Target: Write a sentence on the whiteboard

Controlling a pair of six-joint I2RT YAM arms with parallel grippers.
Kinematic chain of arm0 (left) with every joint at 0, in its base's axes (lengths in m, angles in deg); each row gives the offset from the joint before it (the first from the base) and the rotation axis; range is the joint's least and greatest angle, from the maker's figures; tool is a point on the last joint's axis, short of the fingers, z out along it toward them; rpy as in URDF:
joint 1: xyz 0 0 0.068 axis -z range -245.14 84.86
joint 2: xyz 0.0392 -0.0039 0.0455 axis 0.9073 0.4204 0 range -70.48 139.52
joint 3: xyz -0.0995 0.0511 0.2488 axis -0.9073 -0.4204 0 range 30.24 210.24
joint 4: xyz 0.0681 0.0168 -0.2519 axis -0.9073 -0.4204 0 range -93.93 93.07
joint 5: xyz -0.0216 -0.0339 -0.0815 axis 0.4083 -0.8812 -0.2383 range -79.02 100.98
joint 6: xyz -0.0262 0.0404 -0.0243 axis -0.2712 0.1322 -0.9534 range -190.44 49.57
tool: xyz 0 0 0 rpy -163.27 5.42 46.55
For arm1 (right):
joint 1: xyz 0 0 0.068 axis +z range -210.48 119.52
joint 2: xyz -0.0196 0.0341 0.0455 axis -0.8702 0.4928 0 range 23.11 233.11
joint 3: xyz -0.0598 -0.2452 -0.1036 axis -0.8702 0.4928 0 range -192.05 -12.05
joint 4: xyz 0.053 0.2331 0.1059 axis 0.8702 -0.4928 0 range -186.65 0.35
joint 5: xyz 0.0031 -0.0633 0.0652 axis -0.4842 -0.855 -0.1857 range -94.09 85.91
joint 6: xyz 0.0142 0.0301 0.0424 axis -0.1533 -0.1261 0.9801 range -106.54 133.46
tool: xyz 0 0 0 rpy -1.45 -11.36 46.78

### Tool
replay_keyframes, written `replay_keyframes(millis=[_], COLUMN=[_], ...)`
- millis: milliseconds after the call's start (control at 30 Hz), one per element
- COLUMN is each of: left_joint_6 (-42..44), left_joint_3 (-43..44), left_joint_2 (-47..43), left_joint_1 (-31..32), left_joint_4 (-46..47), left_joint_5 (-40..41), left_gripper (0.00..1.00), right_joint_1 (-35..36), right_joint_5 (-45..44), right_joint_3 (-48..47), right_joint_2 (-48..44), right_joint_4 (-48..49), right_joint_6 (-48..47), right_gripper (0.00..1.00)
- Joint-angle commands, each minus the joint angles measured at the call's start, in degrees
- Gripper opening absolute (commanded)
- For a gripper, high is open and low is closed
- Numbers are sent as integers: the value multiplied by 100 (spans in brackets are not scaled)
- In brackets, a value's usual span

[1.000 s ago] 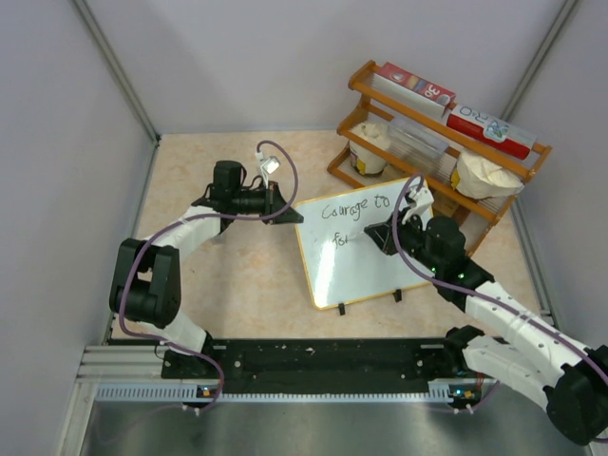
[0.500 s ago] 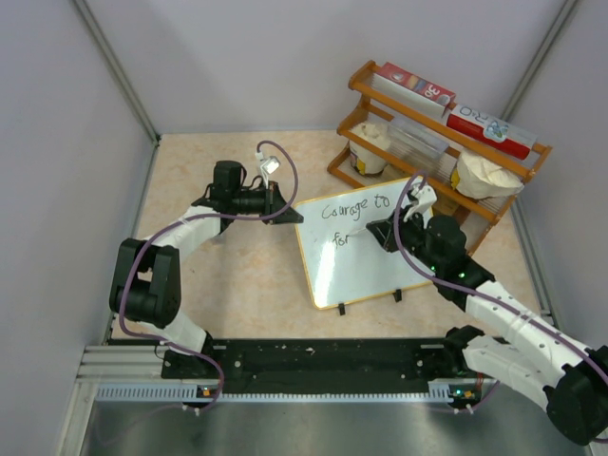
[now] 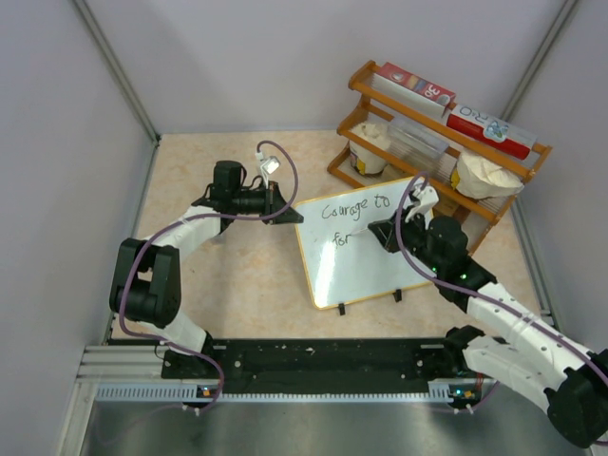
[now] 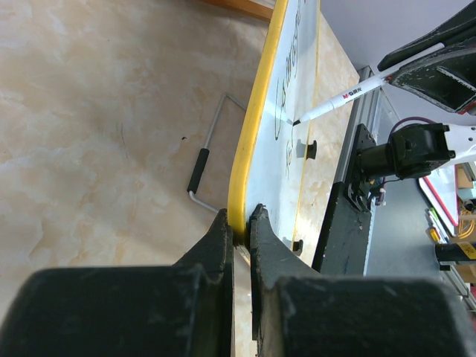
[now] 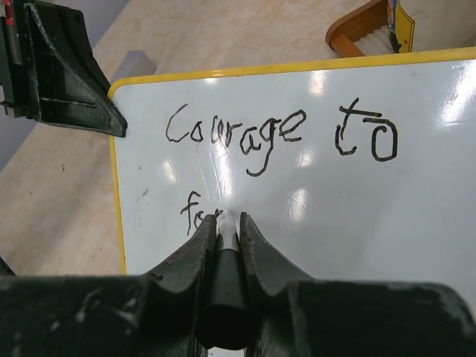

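Observation:
The whiteboard (image 3: 366,271) stands tilted on its two black feet in the middle of the table, with a yellow rim (image 4: 253,141). The sentence (image 5: 245,134) reads "Courage to", and a second line begins with "for" (image 3: 342,239). My left gripper (image 4: 239,219) is shut on the board's left rim, also visible from above as the left gripper (image 3: 293,217). My right gripper (image 5: 225,219) is shut on a marker (image 5: 225,260), white with a black end. The marker (image 4: 349,94) touches the board with its tip right after the "for".
A wooden rack (image 3: 437,152) with boxes, bowls and a clear tub stands just behind the board's right side. A wire stand leg (image 4: 208,149) lies on the table behind the board. Grey walls close in the sides, and a black rail (image 3: 313,361) runs along the front.
The right gripper and marker have crept slightly to the right along the second line. The left arm and the board have not moved.

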Motion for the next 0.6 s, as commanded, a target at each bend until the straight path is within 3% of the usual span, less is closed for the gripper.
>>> replay_keyframes(millis=[0,567], left_joint_6=[1101,1101], left_joint_3=[-267,-267], left_joint_2=[204,186], left_joint_1=[319,319], left_joint_4=[-254,-236], left_joint_5=[528,519], left_gripper=[0,0], right_joint_1=[-5,-5], right_joint_5=[-83,-407], right_joint_3=[44,-79], right_joint_2=[-45,-432], right_joint_4=[-79,80], right_joint_6=[-153,-65], right_gripper=[0,0])
